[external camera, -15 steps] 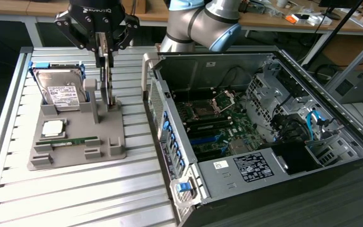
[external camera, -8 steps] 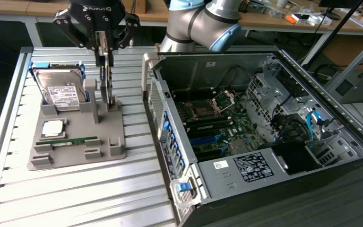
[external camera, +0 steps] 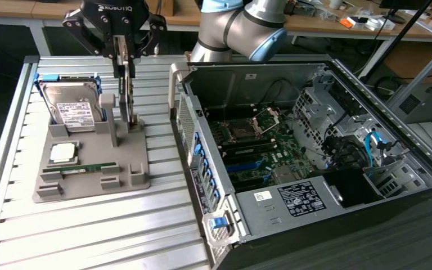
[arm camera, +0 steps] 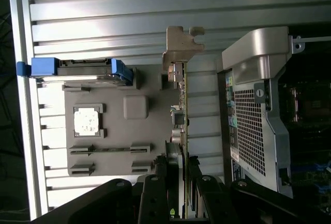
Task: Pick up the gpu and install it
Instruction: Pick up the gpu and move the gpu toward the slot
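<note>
**Two fingers clamped on the upright card**

The gripper (external camera: 125, 68) has its two fingers (arm camera: 173, 175) drawn in narrow, one against each face of the gpu (external camera: 131, 107), gripping it by its upper edge. The gpu is held on edge above the grey holder tray (external camera: 88, 188), its silvery bracket (arm camera: 182, 43) at the far end from the fingers.

On the same tray lie one hard drive (external camera: 77, 107) in a blue frame, one square processor chip (external camera: 63, 152) and one green memory stick (external camera: 85, 167).

The tray sits on the slatted metal table (external camera: 88, 236). Just beside it, on the exterior view's right, is one open computer case (external camera: 246, 84) with its motherboard (external camera: 257, 149) exposed.
</note>
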